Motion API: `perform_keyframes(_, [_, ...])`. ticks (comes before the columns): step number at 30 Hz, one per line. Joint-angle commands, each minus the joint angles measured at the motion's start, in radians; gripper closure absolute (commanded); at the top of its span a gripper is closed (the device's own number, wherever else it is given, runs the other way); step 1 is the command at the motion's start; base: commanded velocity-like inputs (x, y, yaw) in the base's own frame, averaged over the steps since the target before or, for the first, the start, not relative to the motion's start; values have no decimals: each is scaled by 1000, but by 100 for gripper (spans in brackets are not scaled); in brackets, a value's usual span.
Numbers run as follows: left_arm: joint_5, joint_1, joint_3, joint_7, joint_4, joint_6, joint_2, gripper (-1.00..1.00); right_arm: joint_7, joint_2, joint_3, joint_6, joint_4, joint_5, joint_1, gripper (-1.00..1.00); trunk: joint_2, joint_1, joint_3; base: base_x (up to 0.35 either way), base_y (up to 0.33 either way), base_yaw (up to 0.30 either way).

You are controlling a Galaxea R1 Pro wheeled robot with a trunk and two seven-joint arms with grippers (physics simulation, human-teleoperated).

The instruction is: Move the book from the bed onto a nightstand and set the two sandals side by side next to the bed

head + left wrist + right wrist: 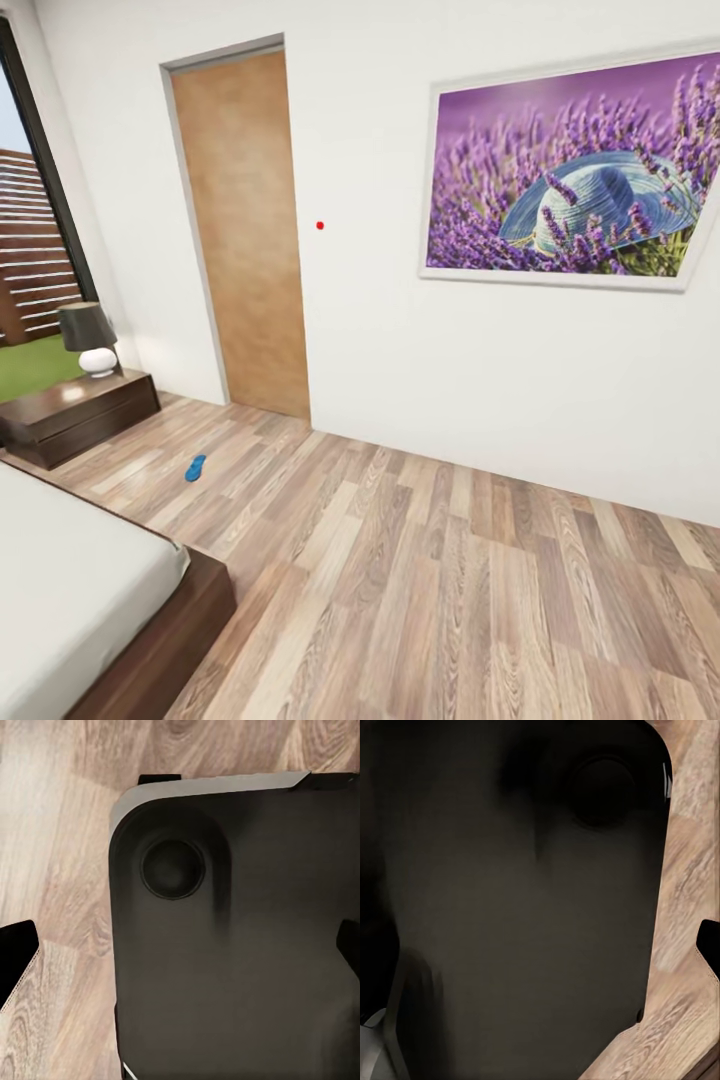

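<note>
Ahead, sandal (195, 467) near nightstand (75, 412).

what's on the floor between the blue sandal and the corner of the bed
Nothing: in the head view, only bare wood-plank floor runs from the sandal to the bed corner.

Below you: dark robot base (225, 945), round recess (173, 868) near its corner
Around it: wood-plank floor (60, 832)
Frame edges: your black fingertips (15, 952)
</note>
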Motion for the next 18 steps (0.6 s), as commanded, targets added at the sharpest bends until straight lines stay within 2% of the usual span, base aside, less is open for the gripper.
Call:
perform_keyframes(1, [0,-1,-1,-1,1,-3,0,-100,0,0,-1,-1,0,-1,0,-100,0,1,-1,333,0,0])
perform_keyframes(18, [0,-1,-1,-1,1,-5,0,-100,0,0,-1,-1,1,-1,0,-100,0,1,-1,333,0,0])
